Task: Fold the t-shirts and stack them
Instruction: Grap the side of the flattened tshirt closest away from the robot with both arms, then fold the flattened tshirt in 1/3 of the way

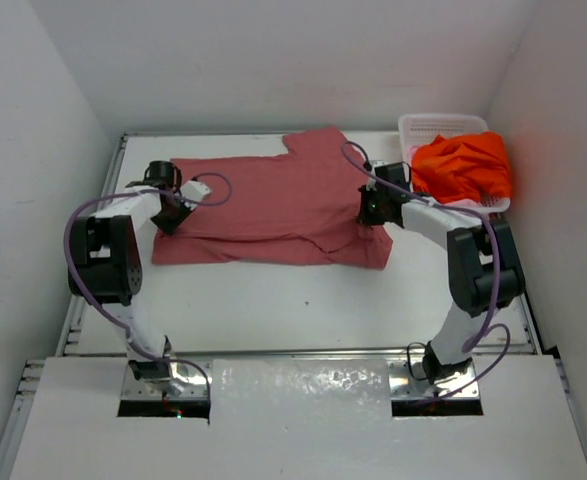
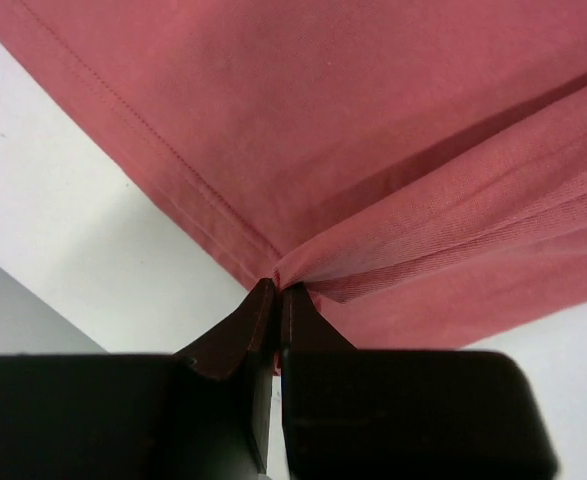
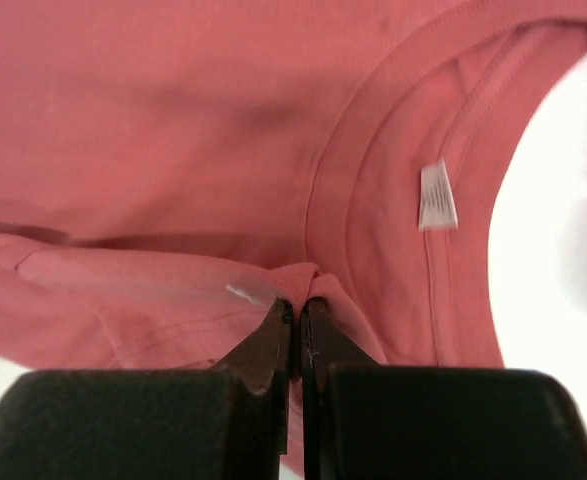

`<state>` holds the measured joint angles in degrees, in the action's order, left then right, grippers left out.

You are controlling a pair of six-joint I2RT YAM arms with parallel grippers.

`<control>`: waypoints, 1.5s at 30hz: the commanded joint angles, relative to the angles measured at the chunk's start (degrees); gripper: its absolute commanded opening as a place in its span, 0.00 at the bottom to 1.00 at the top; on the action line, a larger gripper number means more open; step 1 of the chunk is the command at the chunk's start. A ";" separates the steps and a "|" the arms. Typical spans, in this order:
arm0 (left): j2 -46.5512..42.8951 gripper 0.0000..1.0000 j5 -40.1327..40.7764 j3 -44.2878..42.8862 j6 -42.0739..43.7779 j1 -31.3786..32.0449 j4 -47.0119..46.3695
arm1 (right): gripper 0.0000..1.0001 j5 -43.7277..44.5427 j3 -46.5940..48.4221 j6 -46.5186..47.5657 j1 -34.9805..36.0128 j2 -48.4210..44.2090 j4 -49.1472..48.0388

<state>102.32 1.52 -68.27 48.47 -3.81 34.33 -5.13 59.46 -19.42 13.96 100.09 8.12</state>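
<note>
Rose-red t-shirt [image 1: 273, 200] between left pincer [image 2: 276, 290] and right pincer [image 3: 299, 305], each clamped on its edge.

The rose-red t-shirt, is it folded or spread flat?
Partly folded: the rose-red t-shirt has its near edge doubled over in a long band; a sleeve sticks out on the far side.

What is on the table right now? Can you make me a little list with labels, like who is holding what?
red shirt: rose-red t-shirt spread across the white table
left gripper: left gripper shut, pinching the shirt at its hemmed edge
right gripper: right gripper shut, pinching cloth beside the collar
orange shirt: orange t-shirt bunched up in the white basket, back right corner
small detail: white tag inside the red shirt's collar
</note>
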 commanded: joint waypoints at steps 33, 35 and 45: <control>-3.45 0.60 -7.94 -1.43 -16.03 -8.57 4.17 | 0.51 8.46 24.02 6.93 -0.77 16.09 14.26; -3.36 0.62 -7.32 -0.38 -16.82 -9.36 5.05 | 0.64 10.12 26.92 8.16 -0.77 15.84 18.57; -4.15 0.69 -9.16 6.30 -20.61 -9.63 3.38 | 0.58 10.85 8.42 7.30 -0.68 -4.10 22.72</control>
<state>99.35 -5.82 -63.07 29.61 -12.97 39.64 6.17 73.69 -10.50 13.56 101.23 28.27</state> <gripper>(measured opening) 0.681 0.627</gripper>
